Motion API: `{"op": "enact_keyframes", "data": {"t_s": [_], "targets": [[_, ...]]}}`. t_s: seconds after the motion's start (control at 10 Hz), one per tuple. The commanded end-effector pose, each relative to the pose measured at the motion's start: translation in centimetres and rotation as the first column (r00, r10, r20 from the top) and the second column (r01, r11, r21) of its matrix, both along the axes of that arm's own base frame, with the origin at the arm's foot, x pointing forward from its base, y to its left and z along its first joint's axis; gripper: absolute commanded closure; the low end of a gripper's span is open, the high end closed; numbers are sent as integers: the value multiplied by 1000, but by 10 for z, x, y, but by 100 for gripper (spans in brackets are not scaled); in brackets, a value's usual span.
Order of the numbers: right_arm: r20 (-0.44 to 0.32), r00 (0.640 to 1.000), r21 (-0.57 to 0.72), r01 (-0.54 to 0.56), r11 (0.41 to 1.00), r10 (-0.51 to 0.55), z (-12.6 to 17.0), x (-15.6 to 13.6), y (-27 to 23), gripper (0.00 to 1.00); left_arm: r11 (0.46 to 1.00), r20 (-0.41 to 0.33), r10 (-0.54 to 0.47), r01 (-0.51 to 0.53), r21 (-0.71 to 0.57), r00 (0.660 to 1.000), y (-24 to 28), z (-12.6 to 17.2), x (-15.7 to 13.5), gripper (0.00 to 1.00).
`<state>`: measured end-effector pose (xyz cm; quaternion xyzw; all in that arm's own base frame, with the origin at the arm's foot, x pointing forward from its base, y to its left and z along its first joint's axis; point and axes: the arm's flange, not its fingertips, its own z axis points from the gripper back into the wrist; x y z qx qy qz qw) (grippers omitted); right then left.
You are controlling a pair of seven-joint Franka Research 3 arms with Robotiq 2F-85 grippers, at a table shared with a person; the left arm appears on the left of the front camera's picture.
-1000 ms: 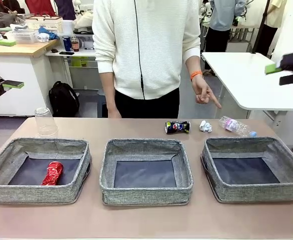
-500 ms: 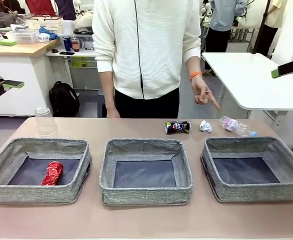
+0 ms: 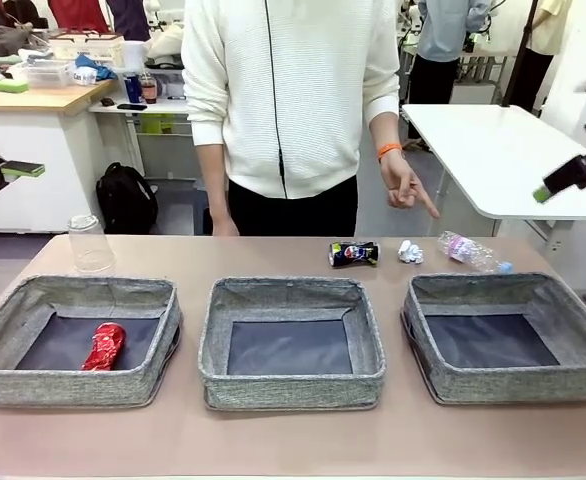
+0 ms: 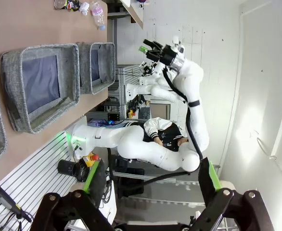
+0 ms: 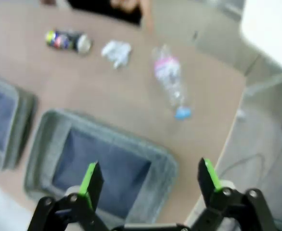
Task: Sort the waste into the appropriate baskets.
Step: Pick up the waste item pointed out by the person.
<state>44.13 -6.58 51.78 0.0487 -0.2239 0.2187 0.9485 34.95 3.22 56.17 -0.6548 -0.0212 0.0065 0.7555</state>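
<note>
Lying in the left basket (image 3: 73, 388) in the front view is the crushed red can (image 3: 104, 346), while the dark-blue can (image 3: 354, 254), paper wad (image 3: 410, 251) and bottle (image 3: 470, 251) sit on the table behind the middle basket (image 3: 291, 382) and right basket (image 3: 508, 387), where the person's hand (image 3: 408, 188) points. From the left wrist, the left gripper (image 4: 150, 190) stands apart and empty, well off the work. From the right wrist, the right gripper (image 5: 148, 180) hangs apart and empty over the right basket, so a reach for the bottle seems next, calling for a descent beyond the basket's far wall.

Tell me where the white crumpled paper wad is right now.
In the front view the white crumpled paper wad lies right of centre, between the crushed dark-blue can and the clear plastic bottle, just beyond the right basket.
</note>
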Motion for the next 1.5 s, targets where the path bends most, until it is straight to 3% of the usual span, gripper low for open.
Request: {"op": "enact_keyframes", "data": {"t_s": [0.0,0.1,0.3,0.4,0.5,0.6,0.7,0.9,1.0,1.1,1.4], "targets": [[-211,971,-26,-116,993,108,15,69,-1,0,1000,22,-18,17,4,1000,3,0,-1,0],[-234,967,-34,-113,993,102,4,94,2,0,1000,22,-18,17,4,1000,3,0,-1,0],[-212,972,-23,-112,993,105,-38,130,15,0,1000,22,-18,17,4,1000,3,0,-1,0],[-139,990,-179,-64,982,39,-71,136,20,0,1000,22,-18,17,4,1000,3,0,-1,0],[-72,996,-223,-58,973,43,-93,141,18,0,1000,22,-18,17,4,1000,3,0,-1,0],[59,998,-208,8,978,4,-102,146,10,0,1000,22,-18,17,4,1000,3,0,-1,0],[-157,984,-129,-111,985,90,-73,148,20,0,1000,22,-18,17,4,1000,3,0,-1,0],[-157,984,-129,-111,985,90,-73,148,20,0,1000,22,-18,17,4,1000,3,0,-1,0],[-91,993,-159,-92,983,79,-92,153,19,0,1000,22,-18,17,4,1000,3,0,-1,0],[-172,980,-104,-115,988,96,-108,179,15,0,1000,22,-18,17,4,1000,3,0,-1,0],[-155,985,-132,-94,987,73,-135,217,15,0,1000,22,-18,17,4,1000,3,0,-1,0]]}}
